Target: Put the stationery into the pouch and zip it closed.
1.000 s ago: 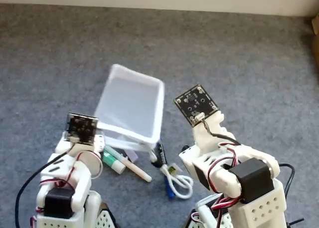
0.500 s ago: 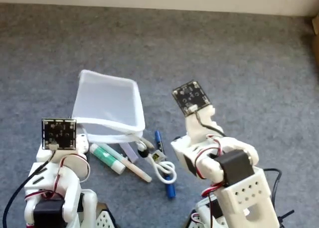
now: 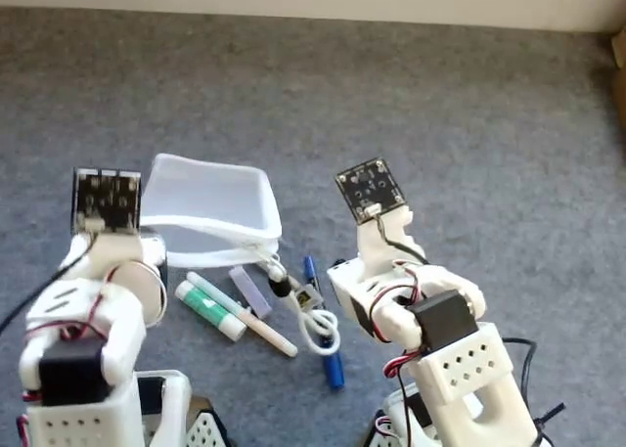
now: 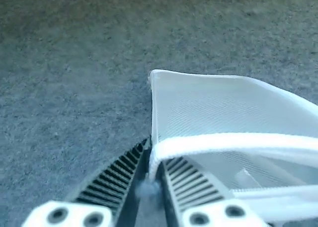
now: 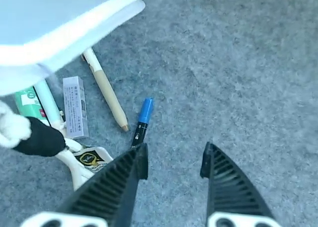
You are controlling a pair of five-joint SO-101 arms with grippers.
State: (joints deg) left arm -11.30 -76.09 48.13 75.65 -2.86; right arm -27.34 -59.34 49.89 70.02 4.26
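The pouch point(image 3: 210, 207), white and translucent mesh, is held up left of centre above the grey carpeted surface point(image 3: 469, 124). Its mouth is open and turned toward the two arms, and the zip is not closed. One corner of the mouth's rim is caught in the left gripper point(image 4: 153, 157) - the ribbed fingers are pressed onto the white rim band from both sides. From that corner the rim runs off across the left wrist view, with the mesh wall standing above it.

No stationery is seen inside the pouch. The items lie on the surface just in front of the mouth, between the two arms:
- a green-and-white tube point(image 3: 208, 308), nearest the left arm, lying at a slant;
- a beige pen point(image 3: 269, 335) just beside the tube and roughly parallel to it;
- a small lilac box point(image 3: 248, 290) between the beige pen and the pouch rim, close to both;
- a blue pen point(image 3: 333, 367), farthest toward the right arm, one end pointing at the pouch;
- a white looped cord point(image 3: 318, 325) with a black end, lying across the blue pen. Its far end touches the pouch rim.

The right gripper point(image 5: 175, 155) hangs over bare surface beside the blue pen - its fingers are spread apart with nothing between them. It touches none of the items. In the right wrist view the pouch's rim sits beyond the stationery, well apart from this gripper.
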